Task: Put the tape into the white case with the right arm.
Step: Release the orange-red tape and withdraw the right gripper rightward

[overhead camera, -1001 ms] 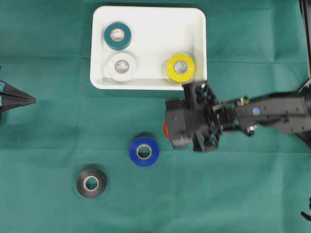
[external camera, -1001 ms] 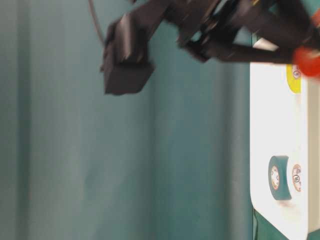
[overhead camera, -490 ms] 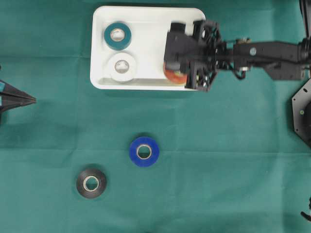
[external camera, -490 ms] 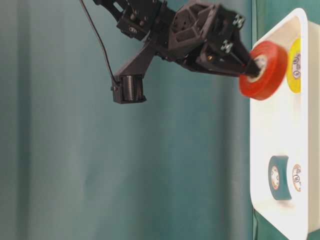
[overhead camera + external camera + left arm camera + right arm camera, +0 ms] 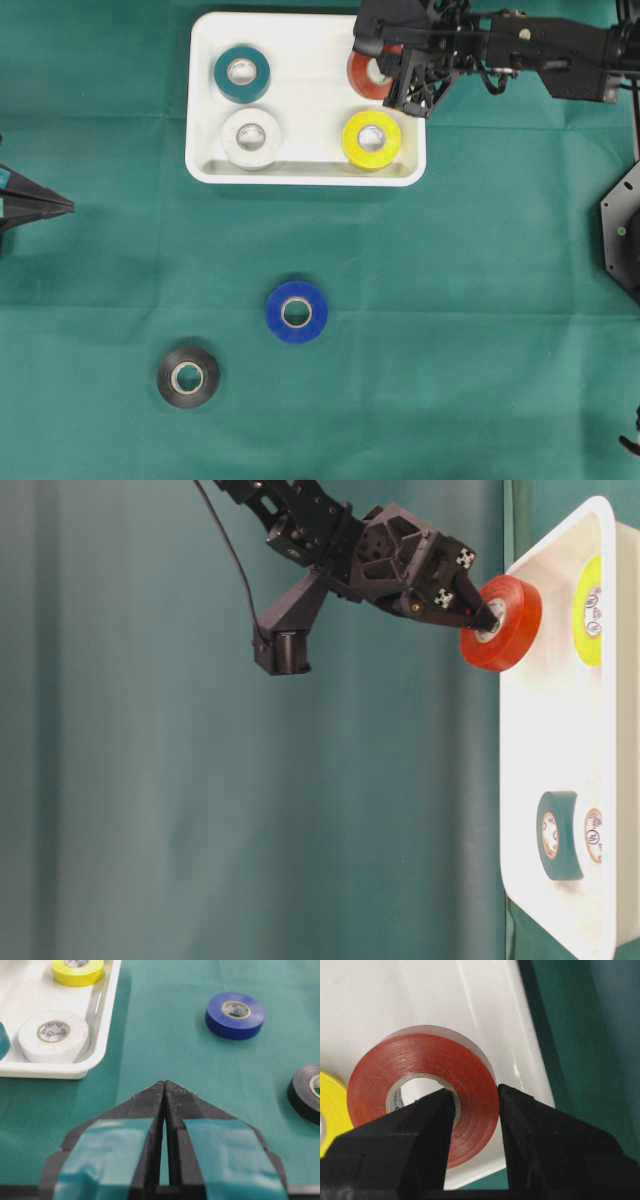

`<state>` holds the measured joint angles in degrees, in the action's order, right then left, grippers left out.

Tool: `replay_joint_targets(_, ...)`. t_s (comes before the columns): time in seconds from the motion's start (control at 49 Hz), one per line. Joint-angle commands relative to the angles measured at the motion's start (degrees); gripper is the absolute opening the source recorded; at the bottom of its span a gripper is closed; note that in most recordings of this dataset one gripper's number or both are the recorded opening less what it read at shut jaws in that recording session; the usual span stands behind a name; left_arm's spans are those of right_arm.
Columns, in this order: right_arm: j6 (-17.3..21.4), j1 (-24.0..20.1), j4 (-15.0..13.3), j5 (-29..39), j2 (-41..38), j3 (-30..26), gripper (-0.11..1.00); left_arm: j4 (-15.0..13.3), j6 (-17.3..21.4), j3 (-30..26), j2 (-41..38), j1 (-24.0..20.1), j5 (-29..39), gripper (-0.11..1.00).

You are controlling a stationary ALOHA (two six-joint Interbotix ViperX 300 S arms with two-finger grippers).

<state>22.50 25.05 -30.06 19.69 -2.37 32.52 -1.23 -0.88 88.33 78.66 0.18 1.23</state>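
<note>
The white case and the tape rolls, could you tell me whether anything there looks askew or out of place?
Nothing stands out. The teal roll, white roll and yellow roll lie flat in the white case; the right gripper holds the red roll tilted above it.

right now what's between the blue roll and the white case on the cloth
Nothing: in the overhead view only bare green cloth lies between the blue roll and the white case.

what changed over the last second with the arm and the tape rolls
The right end effector, shut on the red tape roll, carried it from beside the blue roll up over the white case's top-right corner. No roll let go. Other rolls and left end effector stayed put.
</note>
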Motion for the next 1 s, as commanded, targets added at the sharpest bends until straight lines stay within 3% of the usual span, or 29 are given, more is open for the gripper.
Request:
replay_joint_targets(0.0,0.2,-0.3,-0.3,-0.7,0.7,-1.5,0.01,-0.1,0.0,-0.6,-0.4,0.1,-0.6,0.0)
replay_joint_targets(0.082,0.1,-0.3,-0.3,-0.4,0.7,-1.3,0.01,-0.1,0.0,-0.6,-0.4,0.1,-0.6,0.0)
replay_joint_targets(0.143,0.0,-0.3,-0.3,-0.4,0.7,-1.1,0.08,-0.1,0.0,-0.6,-0.4,0.1,-0.6,0.0)
replay_joint_targets(0.347,0.1,-0.3,-0.2,-0.4,0.9,-0.4,0.61,-0.1,0.0,-0.6,-0.4,0.1,-0.6,0.0)
replay_joint_targets(0.49,0.0,-0.3,-0.2,-0.4,2.1,1.7,0.51,-0.1,0.0,-0.6,-0.4,0.1,-0.6,0.0)
replay_joint_targets(0.98,-0.4,-0.3,-0.3,-0.8,21.0,20.1,0.5,-0.1,0.0,-0.5,-0.4,0.0,-0.6,0.0)
